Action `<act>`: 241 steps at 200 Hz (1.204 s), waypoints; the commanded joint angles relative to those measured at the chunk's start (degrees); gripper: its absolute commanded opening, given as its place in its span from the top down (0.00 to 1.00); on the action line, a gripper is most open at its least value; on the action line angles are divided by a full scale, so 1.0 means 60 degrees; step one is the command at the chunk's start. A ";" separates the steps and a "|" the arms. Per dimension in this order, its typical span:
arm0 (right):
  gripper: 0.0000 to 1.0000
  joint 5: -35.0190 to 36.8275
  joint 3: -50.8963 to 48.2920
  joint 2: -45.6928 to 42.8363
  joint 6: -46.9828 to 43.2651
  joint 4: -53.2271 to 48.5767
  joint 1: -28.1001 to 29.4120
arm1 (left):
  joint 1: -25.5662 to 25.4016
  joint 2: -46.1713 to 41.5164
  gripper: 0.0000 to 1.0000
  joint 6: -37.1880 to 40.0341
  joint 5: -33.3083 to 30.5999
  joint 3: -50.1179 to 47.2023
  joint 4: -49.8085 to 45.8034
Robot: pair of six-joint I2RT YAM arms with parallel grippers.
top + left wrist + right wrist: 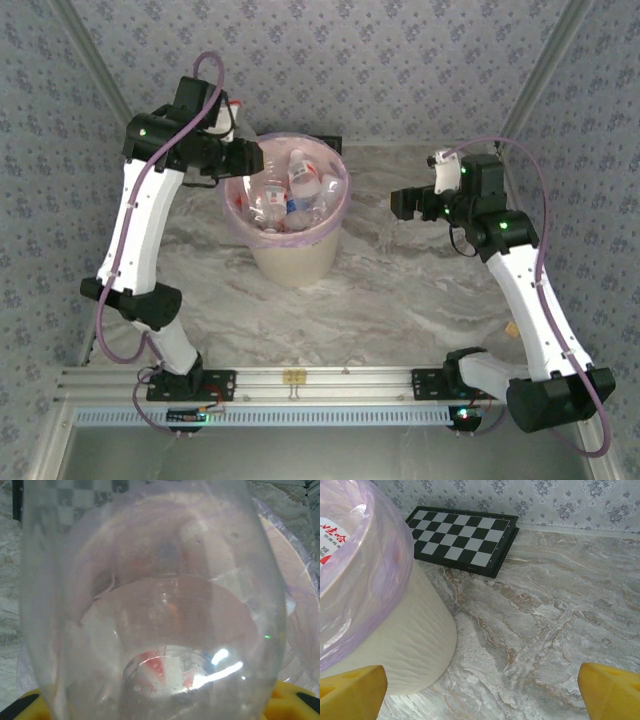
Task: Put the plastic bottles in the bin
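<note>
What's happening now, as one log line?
left gripper: shut on clear plastic bottle, at rim of round cream bin | right gripper: open, empty | bin: several bottles inside

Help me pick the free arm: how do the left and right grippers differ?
The left gripper is shut on a clear bottle; the right gripper is open and empty. The left gripper sits at the left rim of the bin; the right gripper hangs over the table, right of the bin and apart from it. Both have yellow fingertips and point toward the bin.
</note>
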 commanded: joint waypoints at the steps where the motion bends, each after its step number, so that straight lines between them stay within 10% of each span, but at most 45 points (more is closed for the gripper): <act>1: 0.00 0.0002 -0.0103 -0.0179 -0.0220 0.0001 -0.0088 | 0.0088 0.0182 0.60 0.0857 -0.0741 0.0112 -0.0899; 92: 0.00 -0.0269 -0.0224 0.0142 -0.0133 0.0169 -0.0076 | 0.0088 0.0034 0.22 0.1427 -0.0507 0.0143 0.0113; 135: 0.00 -0.0326 -0.0222 0.0287 -0.0120 0.0176 -0.0061 | 0.0074 -0.0028 0.27 0.1752 -0.0823 0.0120 0.0693; 178: 0.00 -0.0269 -0.0166 0.0362 -0.0143 0.0175 -0.0028 | -0.0365 0.0362 0.56 0.2192 -0.0948 -0.0102 0.1177; 241: 0.00 -0.0241 -0.0209 0.0421 -0.0178 0.0169 -0.0017 | -0.1069 0.0661 0.49 0.2319 -0.1232 -0.0603 0.1512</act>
